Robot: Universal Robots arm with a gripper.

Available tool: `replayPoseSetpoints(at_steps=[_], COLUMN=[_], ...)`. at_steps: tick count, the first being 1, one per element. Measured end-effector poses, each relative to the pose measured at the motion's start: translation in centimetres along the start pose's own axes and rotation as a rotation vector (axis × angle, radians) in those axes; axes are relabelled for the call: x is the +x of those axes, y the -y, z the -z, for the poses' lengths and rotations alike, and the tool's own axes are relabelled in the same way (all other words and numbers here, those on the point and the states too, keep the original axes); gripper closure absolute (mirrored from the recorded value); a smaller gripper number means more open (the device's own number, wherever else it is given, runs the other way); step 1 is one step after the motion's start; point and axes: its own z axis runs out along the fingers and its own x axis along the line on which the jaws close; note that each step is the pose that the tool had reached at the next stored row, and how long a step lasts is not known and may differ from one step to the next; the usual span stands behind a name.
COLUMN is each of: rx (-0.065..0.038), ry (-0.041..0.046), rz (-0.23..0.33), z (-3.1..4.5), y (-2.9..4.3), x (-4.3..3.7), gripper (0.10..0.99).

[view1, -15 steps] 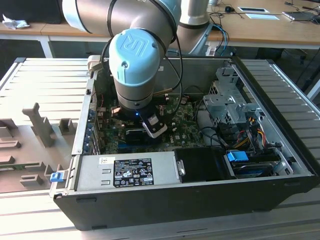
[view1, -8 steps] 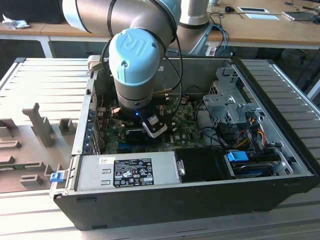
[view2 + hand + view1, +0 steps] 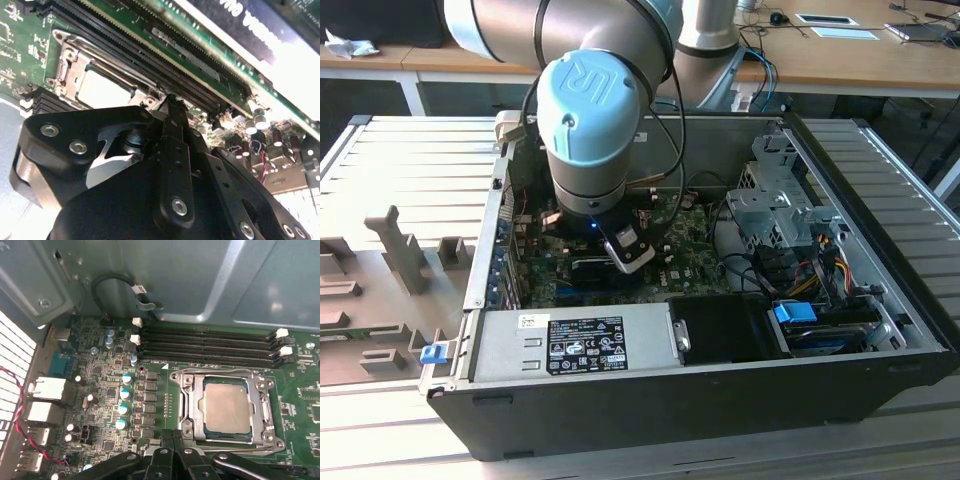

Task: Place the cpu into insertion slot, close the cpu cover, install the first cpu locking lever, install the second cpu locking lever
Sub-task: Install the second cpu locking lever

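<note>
Open PC case [image 3: 880, 300] on slatted grey bench [image 3: 410, 170], wooden desks behind; cpu [image 3: 226, 408], pale silvery, seated in insertion slot [image 3: 187, 412] w/ cpu cover [image 3: 257, 407] down; jaws closed, empty, beside slot.

Matt silvery metal cpu [image 3: 226, 409] within shiny steel cpu cover [image 3: 262, 405]; glossy green board [image 3: 100, 390].

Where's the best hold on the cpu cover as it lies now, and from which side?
Probably take the cpu cover by its thin frame edge nearest the end effector, coming from that side. It lies flat around the cpu, so no face offers a pinch, and the memory slots crowd the far edge.
</note>
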Motion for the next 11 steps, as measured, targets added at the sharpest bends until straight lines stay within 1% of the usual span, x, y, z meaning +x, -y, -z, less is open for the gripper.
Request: replayPoseSetpoints(at_steps=[4,6,9,11], rx=[-0.001,-0.001,-0.001,-0.001], ry=[-0.0001,0.0,-0.0001,0.0], rz=[0.0,0.0,0.0,0.0], z=[1.07,1.48,2.38,2.59], y=[-0.46,-0.64,-1.03,-1.12], x=[-0.05,-0.07,-0.1,-0.11], gripper=[0.98,0.98,0.98,0.98])
